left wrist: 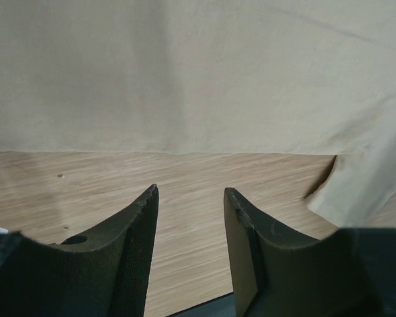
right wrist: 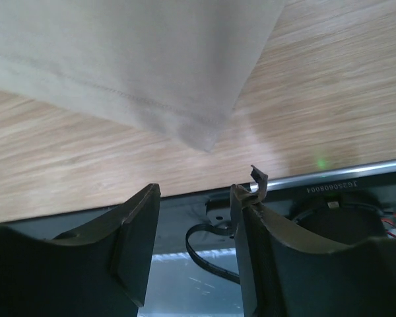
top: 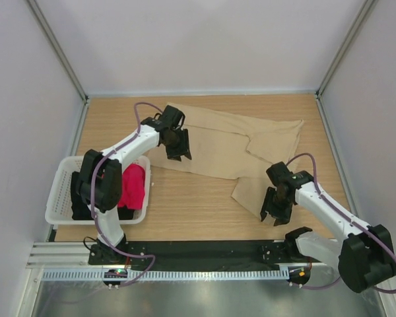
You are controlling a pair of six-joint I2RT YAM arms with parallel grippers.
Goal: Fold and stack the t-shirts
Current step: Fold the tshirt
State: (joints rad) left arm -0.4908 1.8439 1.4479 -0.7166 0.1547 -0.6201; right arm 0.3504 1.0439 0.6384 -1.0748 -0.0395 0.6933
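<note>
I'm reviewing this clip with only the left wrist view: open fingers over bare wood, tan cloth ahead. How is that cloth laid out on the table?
Observer: From above it is one tan shirt, spread across the far half of the table, with one end trailing toward the near right.
Operator: Where is the other arm?
Observer: The right gripper is at that trailing end. It is open and empty, with the shirt's corner just ahead of its fingers.
Operator: Any other shirts around?
Observer: A red-pink shirt lies in a white basket at the table's left edge.
</note>
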